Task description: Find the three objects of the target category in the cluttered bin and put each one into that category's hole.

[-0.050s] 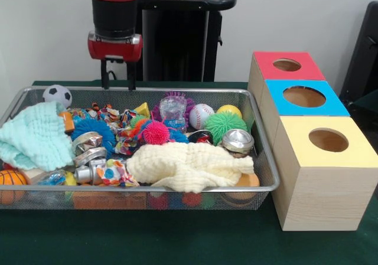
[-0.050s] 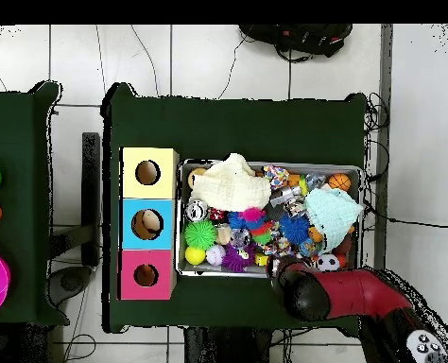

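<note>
Front view: red and black arm's end effector [image 1: 116, 75] hangs over the back-left rim of the silver wire-mesh bin [image 1: 260, 159], two dark prongs apart with nothing between them, so released and empty. Bin sits on the green-covered bench [image 1: 177, 241], crammed: mint-green muslin cloth [image 1: 35, 138] at the left end, cream muslin cloth [image 1: 189, 166] along the front edge, small soccer ball [image 1: 57, 95] in the back-left corner, white baseball [image 1: 201, 115], green spiky rubber ball [image 1: 224, 125], pink spiky ball [image 1: 156, 133], blue fuzzy ball [image 1: 93, 127], shiny metal tin [image 1: 238, 141], orange basketball [image 1: 10, 179] at front-left.

Just beside the bin's right end stand three wooden boxes, each with a round hole: red-topped box [image 1: 287, 66], blue-topped box [image 1: 305, 97], yellow-topped box [image 1: 328, 141].

Step in hand, as I read it: search, an object already in the blue-topped box (target category not stated, can't tell which three). Next move calls for a descent onto an exposed item; the cloths probably hide more and may need shifting.

Overhead view agrees: arm at the bin's robot-side edge.
</note>
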Motion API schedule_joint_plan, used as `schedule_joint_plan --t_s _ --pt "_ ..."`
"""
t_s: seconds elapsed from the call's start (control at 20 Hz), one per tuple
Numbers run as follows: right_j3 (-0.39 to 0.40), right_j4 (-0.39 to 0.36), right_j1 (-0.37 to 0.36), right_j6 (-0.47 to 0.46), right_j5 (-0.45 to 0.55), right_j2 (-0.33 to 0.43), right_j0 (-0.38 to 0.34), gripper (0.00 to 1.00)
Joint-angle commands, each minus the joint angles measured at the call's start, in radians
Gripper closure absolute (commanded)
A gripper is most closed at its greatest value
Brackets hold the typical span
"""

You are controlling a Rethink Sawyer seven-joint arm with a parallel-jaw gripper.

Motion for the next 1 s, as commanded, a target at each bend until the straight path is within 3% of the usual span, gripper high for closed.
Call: schedule_joint_plan --t_s 0.05,0.2,0.35,0.5,0.8,1.0 --pt "0.226 -0.082 -0.110 -0.194 -0.037 0.135 -0.153 0.00" --pt "0.224 -0.115 -0.101 -0.186 -0.040 0.147 -0.179 0.00" --pt "0.206 -0.184 -0.082 -0.112 -0.088 0.103 -0.146 0.00" --pt "0.183 -0.222 -0.078 -0.018 -0.120 0.053 -0.072 0.00" --pt "0.137 -0.139 -0.110 0.082 -0.040 0.040 0.080 0.00" --pt "0.024 -0.147 -0.040 0.149 -0.035 -0.019 0.211 0.00"
